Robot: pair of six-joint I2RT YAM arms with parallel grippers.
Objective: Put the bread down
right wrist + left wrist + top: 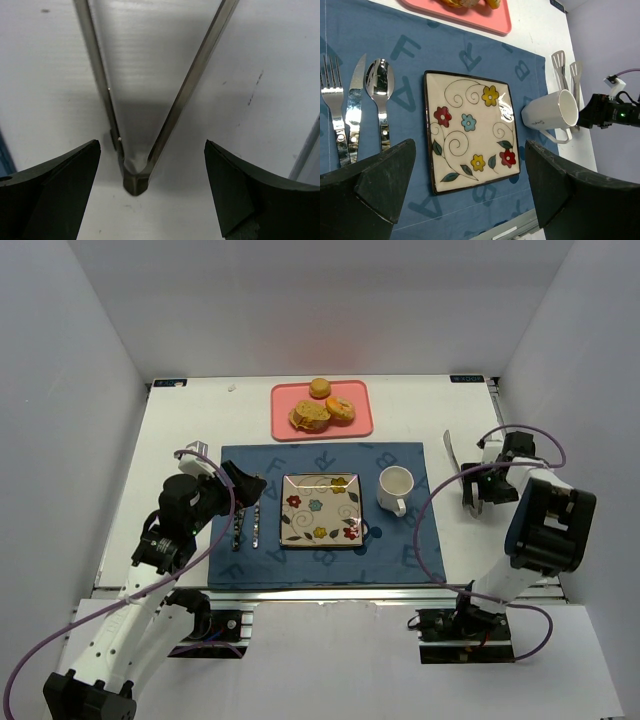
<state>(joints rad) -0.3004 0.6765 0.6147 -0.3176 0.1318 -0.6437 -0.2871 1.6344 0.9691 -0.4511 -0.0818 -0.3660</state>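
Note:
The bread lies on a pink tray at the back middle: a round bun, a ring-shaped bagel and a toast-like slice. Only the bread's edge shows at the top of the left wrist view. My left gripper is open and empty, hovering over the placemat's left side, with the flowered square plate ahead between its jaws. My right gripper is open, its jaws either side of the hinge end of metal tongs that lie on the table.
The plate sits mid-placemat with a white mug to its right. A fork, knife and spoon lie left of the plate. The tongs lie right of the mat. White walls surround the table.

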